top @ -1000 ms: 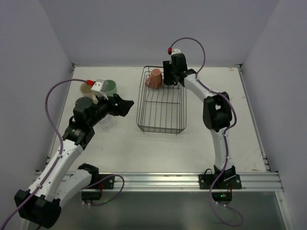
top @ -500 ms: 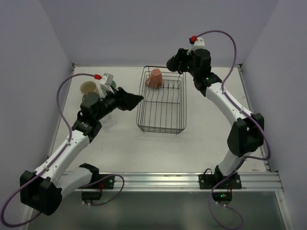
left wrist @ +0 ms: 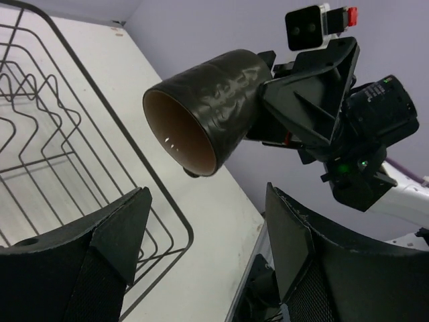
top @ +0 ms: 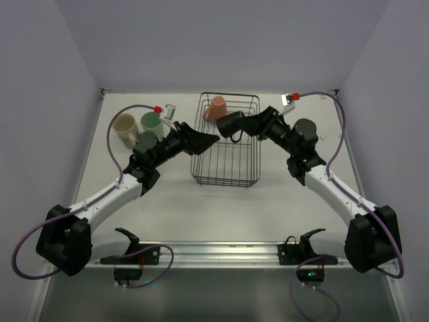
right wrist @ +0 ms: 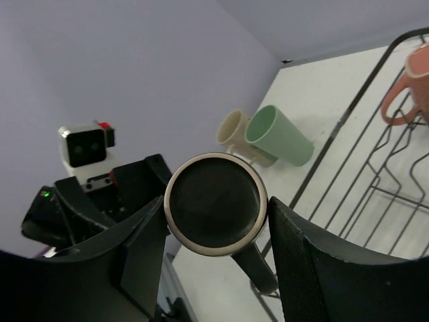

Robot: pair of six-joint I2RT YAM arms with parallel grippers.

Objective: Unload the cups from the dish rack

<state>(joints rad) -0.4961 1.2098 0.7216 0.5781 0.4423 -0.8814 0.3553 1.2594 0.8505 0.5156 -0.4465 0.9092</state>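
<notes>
The small black handled mug with the brown inside (top: pixel 230 125) has come up off the far end of the dark wire dish rack (top: pixel 224 183) and now hangs above it, lying sideways with its mouth turned left, clamped in your right gripper (top: pixel 242 126). Your left gripper (top: pixel 209 139) has swung in from the cream handled mug and mint-green tumbler (top: pixel 151 123) standing left of the rack and faces that mouth with fingers spread and empty, so this looks like a handover. Only the salmon-pink handled mug (top: pixel 214 109) sits in the rack, at its far left corner.

Black handled mug (top: pixel 230 125), brown inside, aloft sideways above dark wire dish rack (top: pixel 224 161); salmon-pink mug (top: pixel 216 109) in rack's far-left corner; mint-green tumbler (top: pixel 151 123), cream handled mug upright on counter (top: pixel 167 194).
</notes>
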